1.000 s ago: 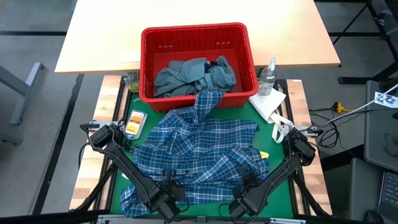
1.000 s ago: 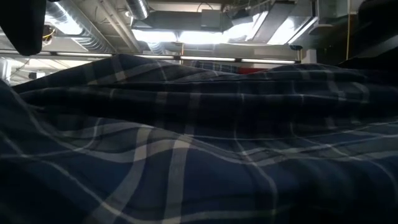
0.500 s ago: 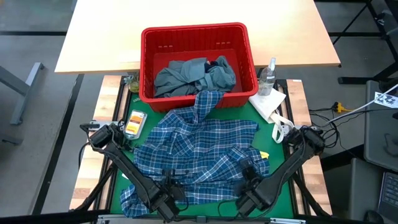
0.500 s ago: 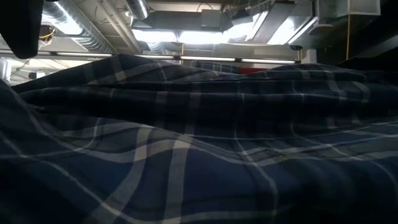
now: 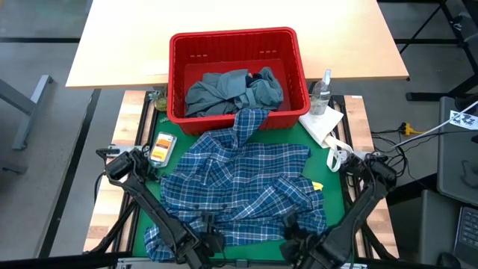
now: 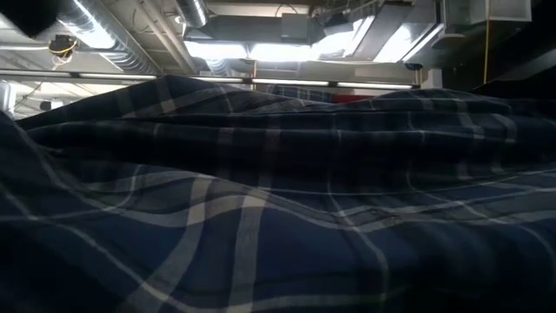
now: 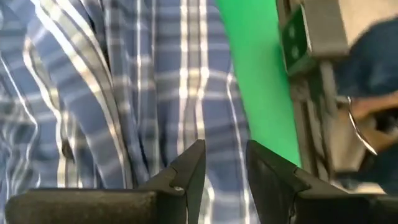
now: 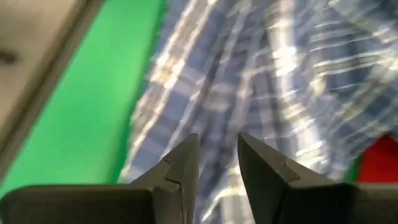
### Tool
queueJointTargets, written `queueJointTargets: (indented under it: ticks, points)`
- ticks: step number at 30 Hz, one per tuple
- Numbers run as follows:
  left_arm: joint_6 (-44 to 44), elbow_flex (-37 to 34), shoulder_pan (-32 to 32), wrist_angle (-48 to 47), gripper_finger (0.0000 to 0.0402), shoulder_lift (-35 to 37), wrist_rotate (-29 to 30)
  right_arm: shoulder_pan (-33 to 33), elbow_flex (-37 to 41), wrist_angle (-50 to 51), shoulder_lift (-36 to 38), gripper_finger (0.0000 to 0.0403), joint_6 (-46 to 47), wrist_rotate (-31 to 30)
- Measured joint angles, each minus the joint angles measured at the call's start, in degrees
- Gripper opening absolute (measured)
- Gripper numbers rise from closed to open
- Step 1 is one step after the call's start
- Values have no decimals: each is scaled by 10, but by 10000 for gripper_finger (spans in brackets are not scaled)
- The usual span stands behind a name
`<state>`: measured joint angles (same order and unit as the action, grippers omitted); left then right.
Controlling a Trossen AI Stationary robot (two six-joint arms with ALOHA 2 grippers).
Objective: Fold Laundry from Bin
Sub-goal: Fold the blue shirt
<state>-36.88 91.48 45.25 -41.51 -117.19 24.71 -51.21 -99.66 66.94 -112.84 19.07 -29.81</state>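
Blue-white plaid cloth covers most of what you have to work with: the plaid shirt (image 5: 239,187) lies crumpled across the green mat (image 5: 328,161), one sleeve trailing up over the near rim of the red bin (image 5: 237,39). Inside the bin sit the grey-blue garment (image 5: 224,91) and a dark navy piece (image 5: 267,75).

Your left gripper (image 7: 222,177) hovers at the shirt's near edge, fingers (image 7: 186,174) parted by a narrow gap with nothing between them; plaid lies straight ahead of it, bare mat off to one side. Your right gripper (image 8: 217,171) is at the near edge too, towards the shirt's other corner, fingers likewise slightly apart and empty, with the cloth ahead and the mat's border beside it. Both arms seem placed there because the near hem is the natural place to catch and spread the shirt flat before folding.

In my judgement the shirt is out of the bin but not yet laid flat, so folding proper has not begun. The low camera is smothered by plaid, so expect no help from it.

Well beyond the right gripper, by the bin's corner, stand a spray bottle (image 5: 322,91) and a white paper towel (image 5: 323,125); beyond the left gripper lies a small orange-labelled packet (image 5: 161,146). Keep the sleeve from dragging them.
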Motion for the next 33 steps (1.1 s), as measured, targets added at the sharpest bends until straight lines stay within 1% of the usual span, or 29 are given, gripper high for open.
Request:
queueJointTargets:
  ticks: [3,6,10,13,17,20,24,29,33]
  points:
    - [14,-22,-9,43,110,0,34,1,0,-6,-1,112,0,-41]
    - [15,-35,-24,52,110,0,48,11,0,-4,-6,112,0,-47]
    - [15,-50,-43,52,110,0,48,32,0,-1,-23,112,-16,-43]
    - [13,-68,-57,53,110,0,49,54,0,28,-43,112,-17,-39]
    - [10,-94,-71,52,110,0,49,86,0,86,-67,112,-14,-14]
    - [-14,-112,-80,53,110,0,46,109,0,126,-79,112,-10,-6]
    - [-35,-134,-89,52,110,0,44,139,0,143,-86,112,-9,-5]
    - [-36,-139,-90,52,110,0,44,161,0,147,-86,112,-21,-4]
    - [-37,-131,-87,37,110,0,43,163,-2,177,-85,112,-28,-1]
